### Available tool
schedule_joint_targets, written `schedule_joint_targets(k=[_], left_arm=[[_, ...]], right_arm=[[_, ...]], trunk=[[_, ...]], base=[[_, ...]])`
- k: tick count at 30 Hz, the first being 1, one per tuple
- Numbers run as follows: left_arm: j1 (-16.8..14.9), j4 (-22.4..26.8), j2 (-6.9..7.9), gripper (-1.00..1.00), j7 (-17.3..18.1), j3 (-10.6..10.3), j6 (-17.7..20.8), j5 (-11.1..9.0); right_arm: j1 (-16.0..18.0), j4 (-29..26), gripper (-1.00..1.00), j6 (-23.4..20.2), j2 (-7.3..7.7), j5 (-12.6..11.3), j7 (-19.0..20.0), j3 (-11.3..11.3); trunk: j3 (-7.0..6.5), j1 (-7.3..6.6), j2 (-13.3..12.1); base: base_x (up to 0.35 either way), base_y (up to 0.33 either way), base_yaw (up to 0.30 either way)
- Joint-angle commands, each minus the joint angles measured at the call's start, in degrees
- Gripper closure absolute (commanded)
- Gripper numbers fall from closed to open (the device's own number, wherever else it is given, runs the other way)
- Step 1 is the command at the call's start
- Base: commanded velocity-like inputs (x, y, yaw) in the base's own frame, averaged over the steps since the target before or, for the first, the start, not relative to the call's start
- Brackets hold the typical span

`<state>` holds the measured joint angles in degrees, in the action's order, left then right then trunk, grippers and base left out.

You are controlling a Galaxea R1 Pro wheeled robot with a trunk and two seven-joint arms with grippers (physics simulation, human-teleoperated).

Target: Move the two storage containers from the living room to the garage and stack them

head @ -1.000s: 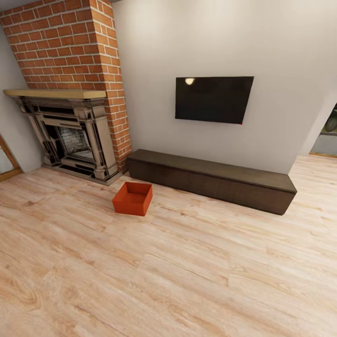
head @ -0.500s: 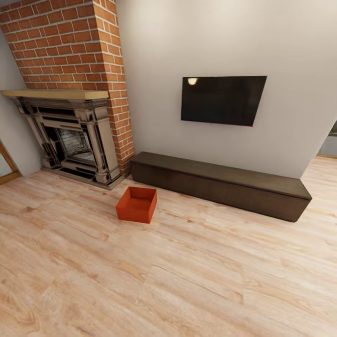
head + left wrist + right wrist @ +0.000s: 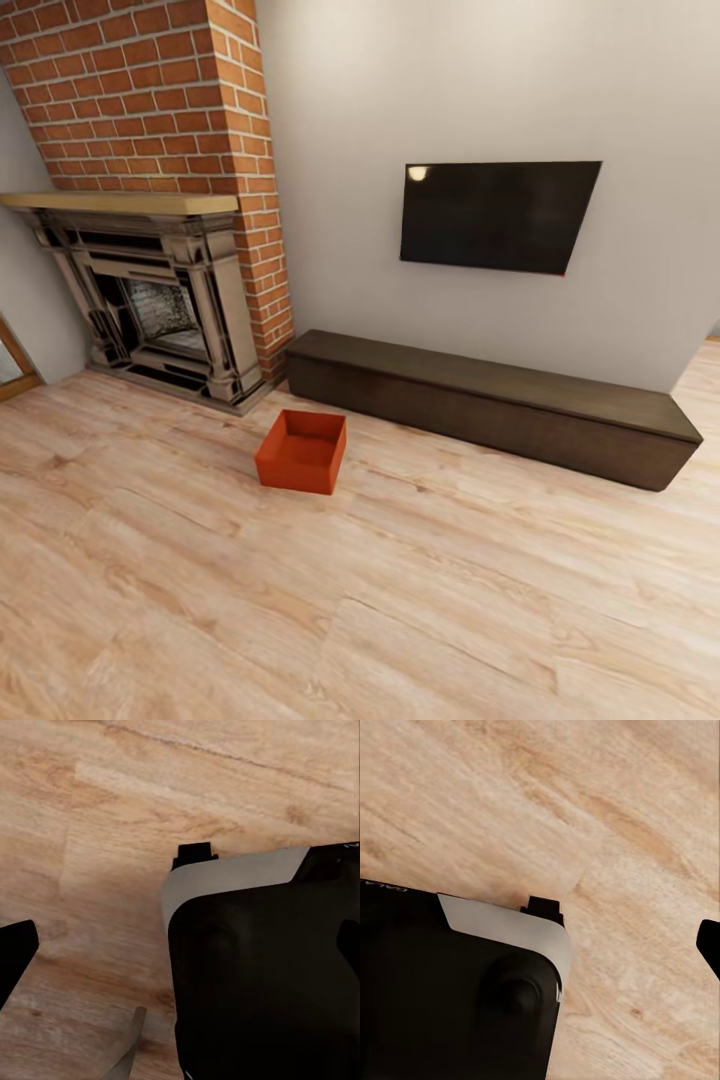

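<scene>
One orange-red, lidless storage container (image 3: 302,452) sits upright and empty on the pale wood-plank floor of the living room, just in front of the corner between fireplace and low cabinet. It lies some way ahead of me. In the left wrist view my left gripper (image 3: 182,956) hangs above the planks, with a black fingertip (image 3: 15,960) at each side edge of the picture and the jaws wide apart. The right wrist view shows my right gripper (image 3: 540,945) likewise spread, one fingertip (image 3: 711,945) at the far edge, nothing held. The garage is out of view.
A red-brick fireplace (image 3: 160,300) stands at the back left. A long dark low cabinet (image 3: 490,405) runs along the grey wall under a black TV (image 3: 495,215). My own black and grey base (image 3: 262,967) shows beneath both wrists. Open plank floor (image 3: 400,600) lies ahead.
The whole head view has shifted: fireplace, TV, cabinet and container sit further right and lower, and the doorway at the right edge has left the picture. The container has not moved on the floor.
</scene>
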<state>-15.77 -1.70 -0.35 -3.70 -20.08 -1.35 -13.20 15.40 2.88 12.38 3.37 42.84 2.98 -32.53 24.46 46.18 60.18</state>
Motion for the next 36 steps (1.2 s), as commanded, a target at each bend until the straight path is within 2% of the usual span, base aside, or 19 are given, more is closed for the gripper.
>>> schedule_joint_targets(k=[1,36], left_arm=[[-0.07,-0.15,-0.02,-1.00,-0.08,-0.48,-0.14,-0.54],[-0.09,-0.15,-0.09,-1.00,0.00,-0.65,-0.14,-0.51]], right_arm=[[0.07,0.20,-1.00,0.28,0.06,0.05,0.10,-0.34],[0.07,0.13,-1.00,0.18,-0.12,-0.24,0.01,-0.35]], trunk=[[0.06,0.03,0.03],[0.06,0.03,0.03]], base=[[0.305,0.214,0.000],[0.304,0.213,0.000]])
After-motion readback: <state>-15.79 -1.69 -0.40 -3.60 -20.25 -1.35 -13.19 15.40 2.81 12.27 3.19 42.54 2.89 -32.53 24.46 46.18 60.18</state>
